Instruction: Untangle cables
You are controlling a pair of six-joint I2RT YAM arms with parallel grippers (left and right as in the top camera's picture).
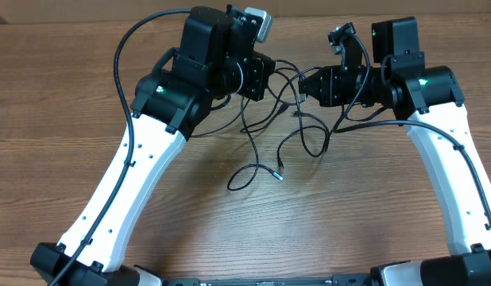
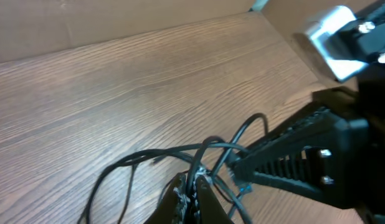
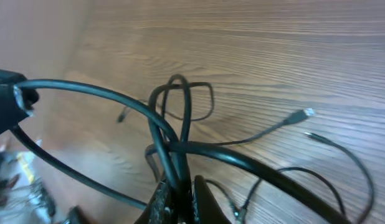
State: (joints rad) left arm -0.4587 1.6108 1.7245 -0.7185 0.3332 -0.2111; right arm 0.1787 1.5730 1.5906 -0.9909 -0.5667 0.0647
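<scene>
Together, the left fingers and right fingers are pinching the cables above the desk. Apparently they are pulling them apart.

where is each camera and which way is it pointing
Overhead: above the table, facing down; left arm and right arm both show, meeting at the cables.
Left wrist: on the left arm, facing along the table; left gripper shut on cables at bottom, right gripper at right.
Right wrist: on the right arm, facing down at the table; its own fingers pinch the cables at bottom.
Shared: all three see the cables and table.
</scene>
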